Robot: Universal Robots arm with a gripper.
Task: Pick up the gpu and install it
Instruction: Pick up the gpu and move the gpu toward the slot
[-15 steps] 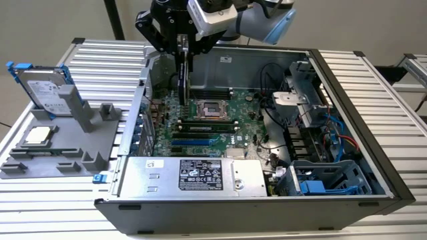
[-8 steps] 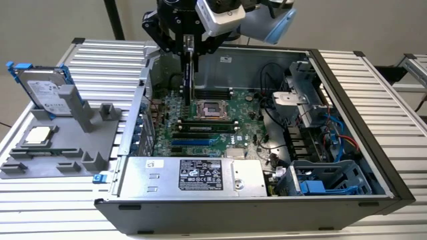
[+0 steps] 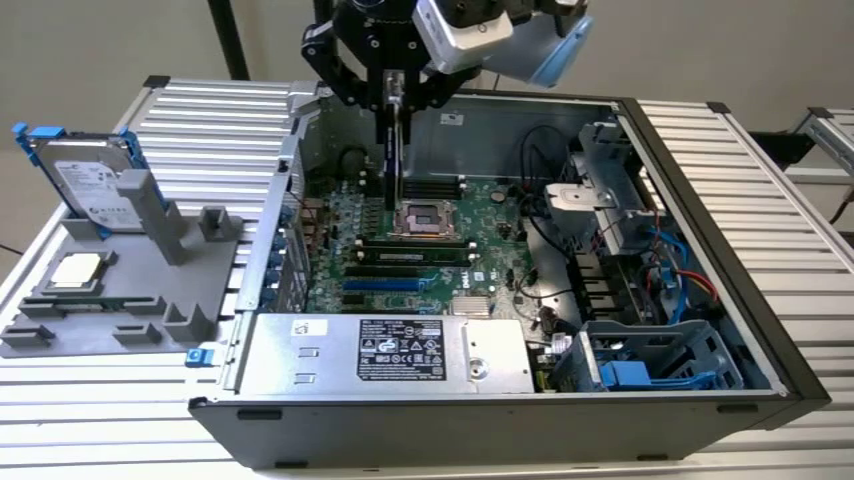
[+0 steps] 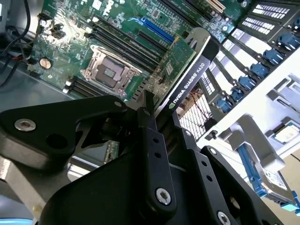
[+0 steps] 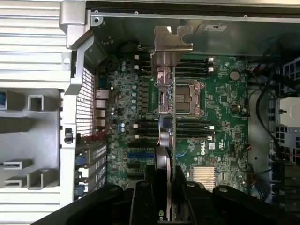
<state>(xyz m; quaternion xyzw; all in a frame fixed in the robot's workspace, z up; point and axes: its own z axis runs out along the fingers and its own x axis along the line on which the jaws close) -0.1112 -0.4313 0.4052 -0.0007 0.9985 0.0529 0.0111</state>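
The gpu (image 3: pixel 391 150) hangs on edge, long side level, above the motherboard (image 3: pixel 454 255) inside the open computer case (image 3: pixel 694 190). My gripper (image 3: pixel 391 88) is shut on its upper edge. In the first wrist view the gpu's silver bracket (image 5: pixel 172 43) points away from the gripper (image 5: pixel 166 187), over the empty CPU socket (image 5: pixel 188 96). In the second wrist view the black fingers (image 4: pixel 149 136) clamp the gpu (image 4: pixel 187 79) on both sides. The card is held clear above the board; the blue slot (image 5: pixel 140 153) lies off to one side of it.
At the exterior view's left a grey holder (image 3: pixel 120 310) carries a silver hard drive with a blue frame (image 3: pixel 87 185) and a square CPU chip (image 3: pixel 76 270). Inside the case are a power supply (image 3: pixel 387 350), cables (image 3: pixel 547 220) and a drive cage (image 3: pixel 654 365).
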